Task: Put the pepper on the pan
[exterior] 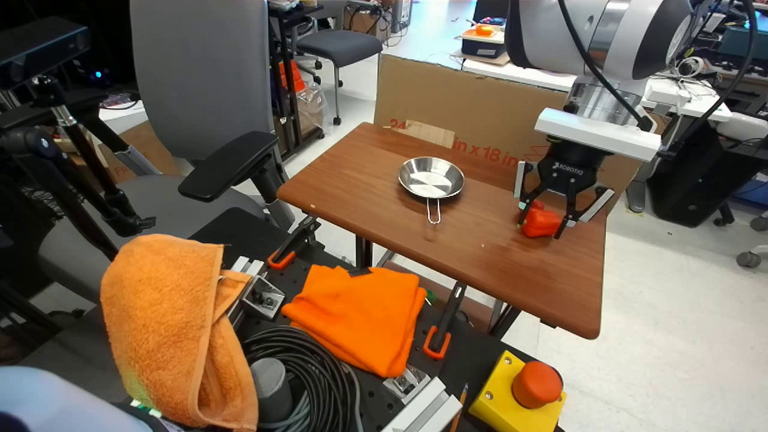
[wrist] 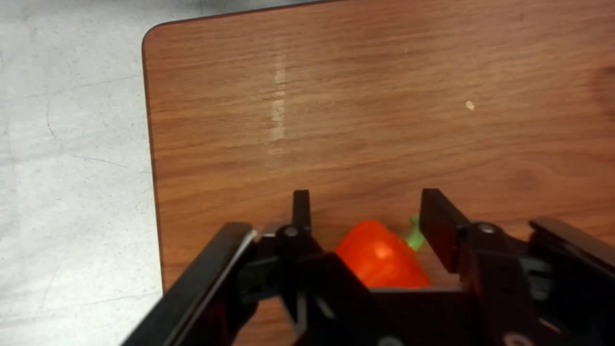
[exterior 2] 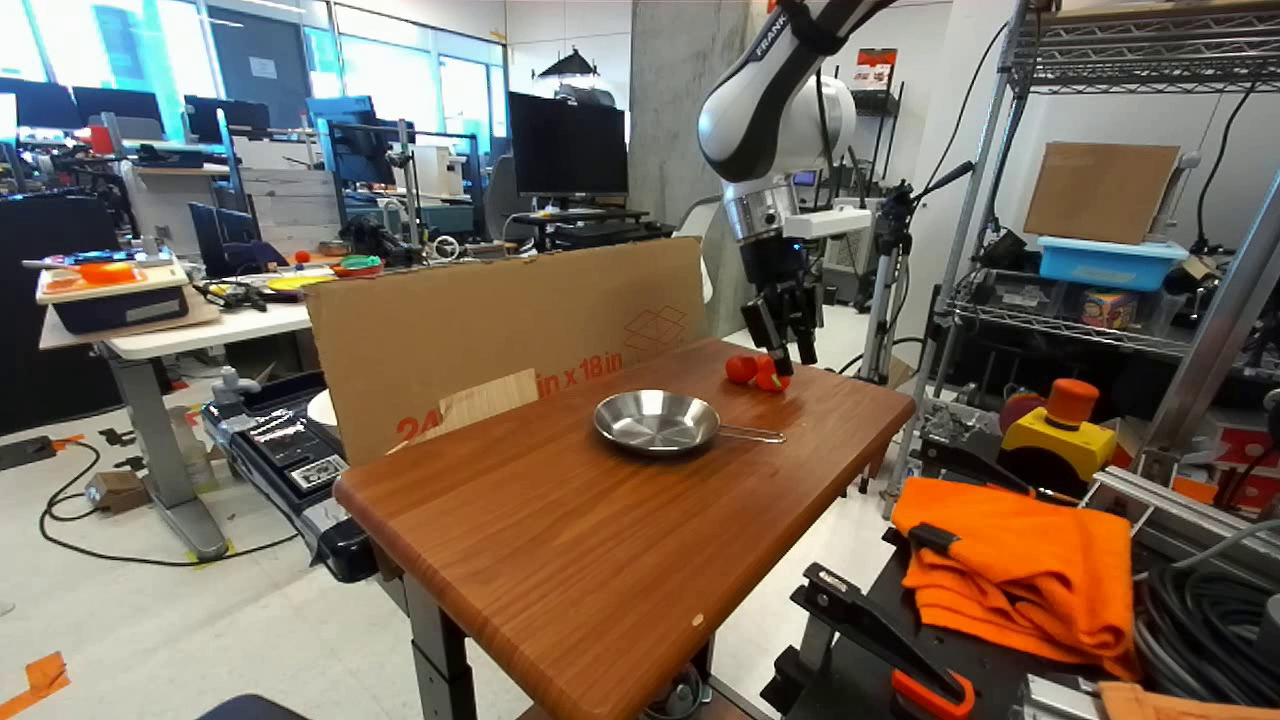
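Hand (wrist: 366,206): fingers (wrist: 439,235) spread, nothing pinched.
Pepper (wrist: 382,259): on the surface (wrist: 360,120), toward the short edge farther from the pan (exterior 2: 657,420).
Pepper from hand: between the fingers, stem (wrist: 414,236) just beside one; fingers still opening, long axis partly hidden.

On table (exterior: 360,180), in an exterior view: pan (exterior: 431,179), left; pepper (exterior: 542,223), right, a finger of the gripper (exterior: 539,230) at either side; second piece (exterior: 536,204) behind pepper. Cardboard panel (exterior: 468,102) behind table; bench (exterior: 471,354) before it, with towel (exterior: 168,324) left, folded cloth (exterior: 360,318) middle, stop button (exterior: 536,387) right.
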